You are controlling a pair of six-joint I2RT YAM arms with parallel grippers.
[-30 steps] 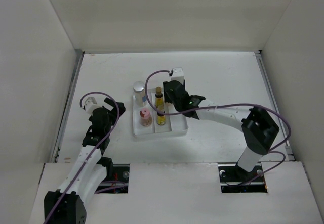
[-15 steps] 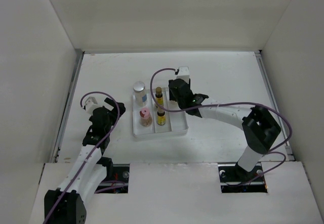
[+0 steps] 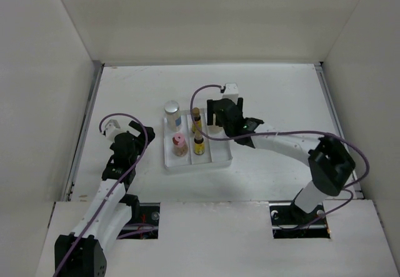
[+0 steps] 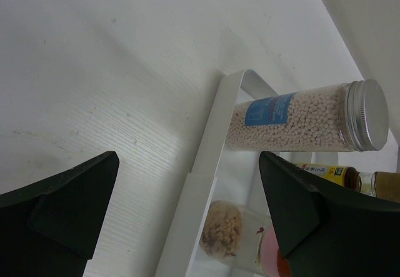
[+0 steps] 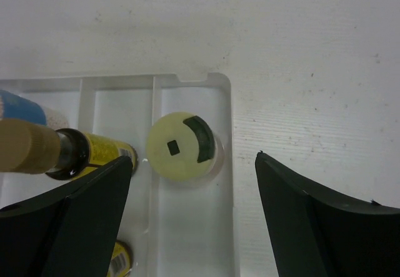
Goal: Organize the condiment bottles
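1. White three-compartment tray (image 3: 220, 159): lies on the desk (image 3: 281, 89), ahead of the arm bases. It serves as the reference for every entry below.
2. Left fingers (image 4: 62, 208): low over the desk, just to the left of the tray and pointing toward its left wall. They are spread wide with nothing between them.
3. Pink-capped bottle (image 3: 179, 144): upright in the tray's left compartment, at the near end. Its contents are brownish.
4. Dark brown bottle, near (image 3: 199, 144): yellow label, upright in the tray's middle compartment, beside the pink-capped bottle.
5. Clear bottle (image 3: 172, 113): silver cap, blue label, filled with pale beads. It stands upright at the far end of the tray's left compartment.
6. Dark brown bottle, far (image 3: 196, 117): yellow label, tan cap, upright at the far end of the tray's middle compartment.
7. Squat cream bottle (image 5: 183, 146): upright at the far end of the tray's right compartment, alone in that section.
8. Right fingers (image 5: 69, 221): above the far end of the tray's right compartment. They are spread wide, one on each side of the squat cream bottle, and touch neither it nor anything else.
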